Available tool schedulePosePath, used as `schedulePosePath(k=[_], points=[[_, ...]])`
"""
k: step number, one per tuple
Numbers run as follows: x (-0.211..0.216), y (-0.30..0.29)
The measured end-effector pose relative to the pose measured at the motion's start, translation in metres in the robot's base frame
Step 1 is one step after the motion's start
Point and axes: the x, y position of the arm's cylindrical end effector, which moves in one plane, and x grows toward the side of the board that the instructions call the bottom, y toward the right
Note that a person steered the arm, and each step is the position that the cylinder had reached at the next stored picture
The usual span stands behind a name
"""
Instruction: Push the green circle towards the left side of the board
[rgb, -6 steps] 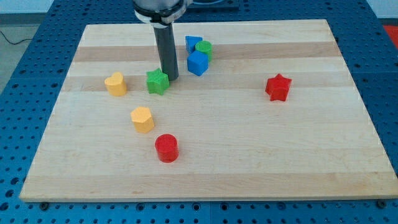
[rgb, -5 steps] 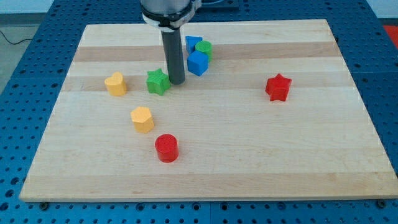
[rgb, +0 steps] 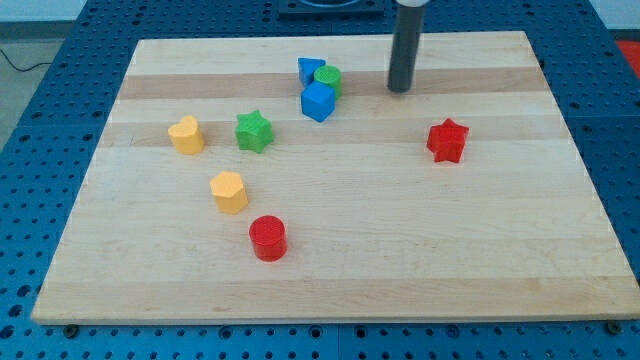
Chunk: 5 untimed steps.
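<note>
board (rgb: 560, 230): green circle (rgb: 328, 77) left of my tip (rgb: 400, 89), apart

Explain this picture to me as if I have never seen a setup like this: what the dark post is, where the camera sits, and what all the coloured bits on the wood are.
The dark post is the end of a robot arm. It has no hand; it only slides its lower end, my tip, across the wooden board to push blocks. Nothing is held.

There is one camera, looking down at the board at a slant; it stands still, off the arm.

Near the view's top sit the green circle, a blue triangular block and a blue cube, packed close together. At the view's left lie a green star and two yellow blocks. A red cylinder sits toward the bottom, a red star at the right.

My tip stands to the right of the green circle, apart from it.
</note>
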Motion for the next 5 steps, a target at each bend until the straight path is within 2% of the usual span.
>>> schedulePosePath(k=[3, 5], points=[[0.010, -0.108], [0.010, -0.131]])
